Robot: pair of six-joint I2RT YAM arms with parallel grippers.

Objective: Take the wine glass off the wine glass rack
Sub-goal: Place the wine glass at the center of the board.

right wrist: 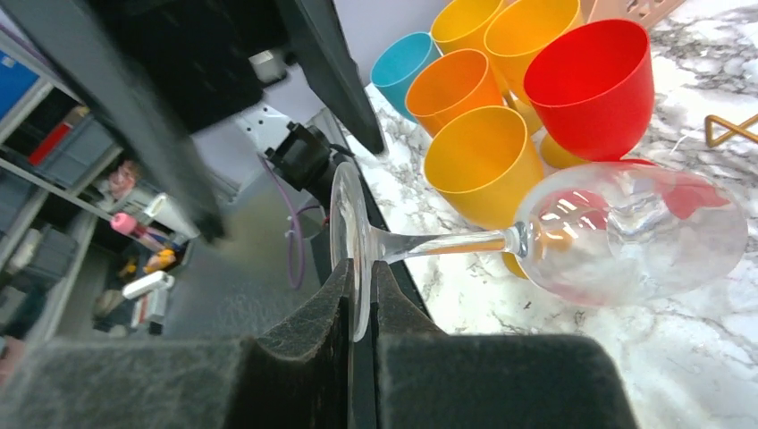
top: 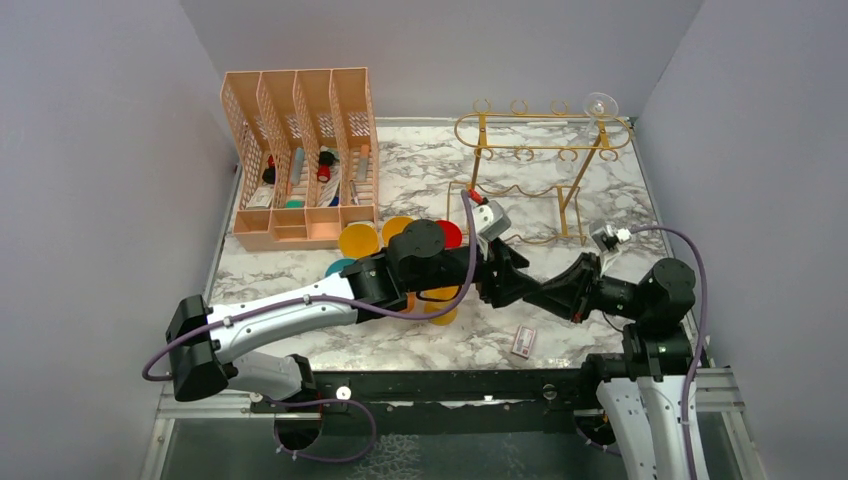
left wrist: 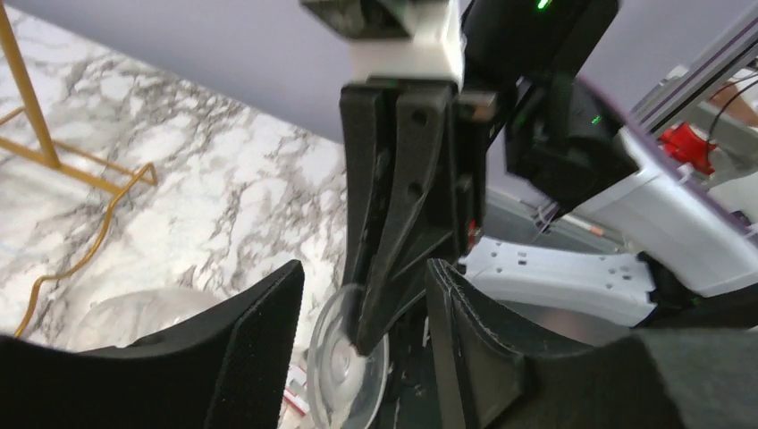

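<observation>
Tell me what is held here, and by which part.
The right gripper pinches the wine glass by the edge of its foot; the left gripper stands open, holding nothing.

You view the white marbled table (top: 420, 170) from above; both wrist cameras closely share the clear stemmed wine glass (right wrist: 536, 237).

We see clear wine glass (right wrist: 626, 237) off the rack, lying sideways, foot pinched in right gripper (right wrist: 362, 313), gold wire rack (top: 540, 148) upright
</observation>
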